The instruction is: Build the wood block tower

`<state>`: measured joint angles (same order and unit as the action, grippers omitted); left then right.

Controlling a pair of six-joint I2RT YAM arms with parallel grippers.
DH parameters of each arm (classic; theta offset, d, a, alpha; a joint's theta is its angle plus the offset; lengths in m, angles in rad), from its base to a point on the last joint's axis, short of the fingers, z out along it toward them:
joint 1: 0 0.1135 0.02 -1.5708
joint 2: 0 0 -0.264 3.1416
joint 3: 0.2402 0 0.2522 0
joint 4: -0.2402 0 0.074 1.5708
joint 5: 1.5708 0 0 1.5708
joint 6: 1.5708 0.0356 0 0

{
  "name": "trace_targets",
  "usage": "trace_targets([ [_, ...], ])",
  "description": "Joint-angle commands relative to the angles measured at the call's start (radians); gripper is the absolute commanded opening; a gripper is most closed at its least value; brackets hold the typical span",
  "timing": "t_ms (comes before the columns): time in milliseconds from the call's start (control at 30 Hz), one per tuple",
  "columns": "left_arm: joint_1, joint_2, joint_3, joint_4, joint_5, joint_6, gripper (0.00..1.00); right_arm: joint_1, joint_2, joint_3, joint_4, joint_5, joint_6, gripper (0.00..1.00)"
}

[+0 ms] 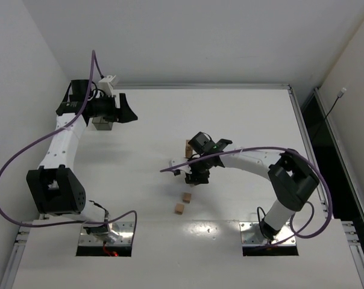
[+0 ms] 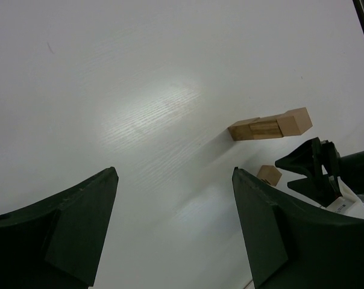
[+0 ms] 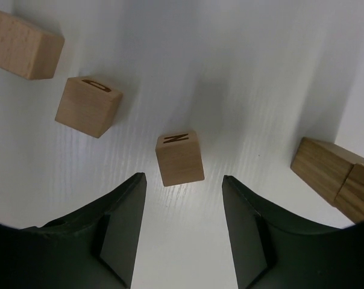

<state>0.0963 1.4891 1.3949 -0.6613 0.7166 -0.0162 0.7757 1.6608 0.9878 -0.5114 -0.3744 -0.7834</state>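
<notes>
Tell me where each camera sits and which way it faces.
Top external: above and behind the bases, looking down on the table; both arms, left pincer and right pincer show.
Left wrist: on the left arm, looking across the table at the tower; own open fingers show.
Right wrist: looking down on an N-marked block; own open fingers frame it.
Shared: both wrist views catch the tower.

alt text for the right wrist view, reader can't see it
The open right gripper hovers over a white table, a small wood block marked N just ahead of the gap between its fingers. Another lettered block and a longer plain piece lie upper left; part of the tower enters at the right edge.
</notes>
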Motion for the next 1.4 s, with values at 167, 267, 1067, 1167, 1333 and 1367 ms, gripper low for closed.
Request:
trace_targets([
  [167, 0.029, 0.008, 0.001, 0.037, 0.055, 0.007, 0.74, 0.030, 0.083, 0.112, -0.079, -0.035, -0.043, 0.52],
  [267, 0.029, 0.017, 0.001, 0.037, 0.064, 0.007, 0.74, 0.039, 0.108, 0.132, -0.107, -0.035, -0.053, 0.52],
  [1067, 0.029, 0.028, 0.001, 0.037, 0.086, 0.025, 0.75, 0.066, 0.153, 0.147, -0.096, 0.075, -0.022, 0.02],
  [1167, 0.029, 0.017, -0.010, 0.037, 0.086, 0.035, 0.75, 0.066, 0.122, 0.138, -0.096, 0.075, -0.013, 0.00],
  [1333, 0.029, -0.003, -0.030, 0.037, 0.107, 0.044, 0.75, 0.066, 0.054, 0.221, -0.215, -0.006, -0.004, 0.00],
  [1367, 0.029, -0.003, -0.039, 0.026, 0.107, 0.044, 0.75, 0.057, 0.045, 0.247, -0.290, -0.030, -0.004, 0.00],
])
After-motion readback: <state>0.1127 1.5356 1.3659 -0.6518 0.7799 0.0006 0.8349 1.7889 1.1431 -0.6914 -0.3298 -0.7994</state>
